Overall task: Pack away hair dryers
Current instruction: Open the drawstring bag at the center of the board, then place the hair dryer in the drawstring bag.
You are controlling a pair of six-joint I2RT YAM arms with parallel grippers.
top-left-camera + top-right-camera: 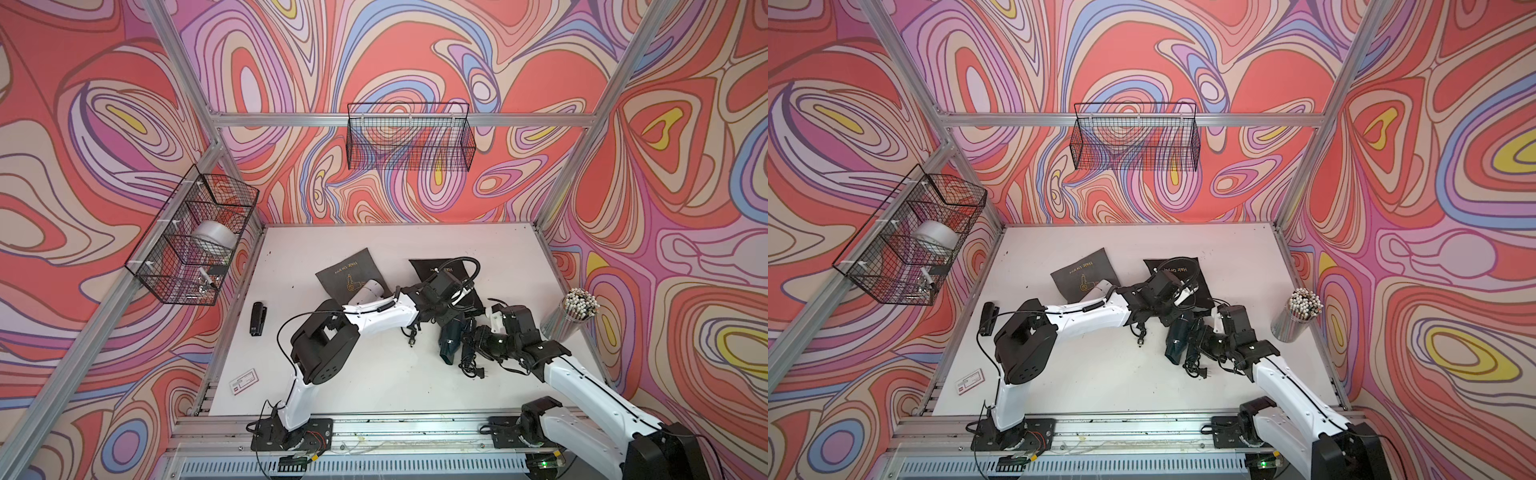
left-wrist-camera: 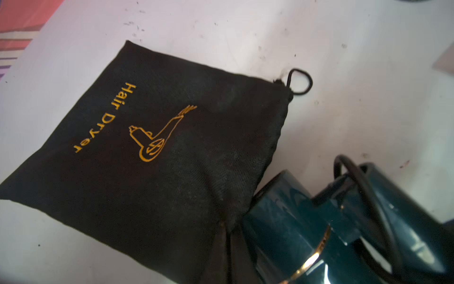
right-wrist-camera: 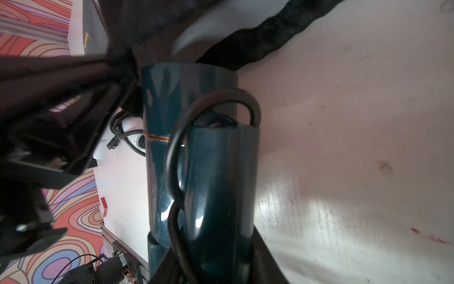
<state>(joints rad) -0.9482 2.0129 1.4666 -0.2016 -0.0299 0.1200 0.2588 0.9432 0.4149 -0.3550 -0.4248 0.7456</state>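
Pouch (image 2: pixel 147 172) edge pinched, left jaws | teal dryer (image 3: pixel 216 184) clamped, right jaws | front tabletop (image 1: pixel 374 386) open

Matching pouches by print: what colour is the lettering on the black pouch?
Gold, on the black pouch; clearest in the left wrist view.

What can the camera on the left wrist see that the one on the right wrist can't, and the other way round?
Left wrist only: the black pouch seen flat, its gold "Hair Dryer" lettering readable, and its drawstring loop. Right wrist only: the left arm's black end and a small red-and-white card by the table edge. Both: the teal dryer, its gold ring, its black cord and the white table.
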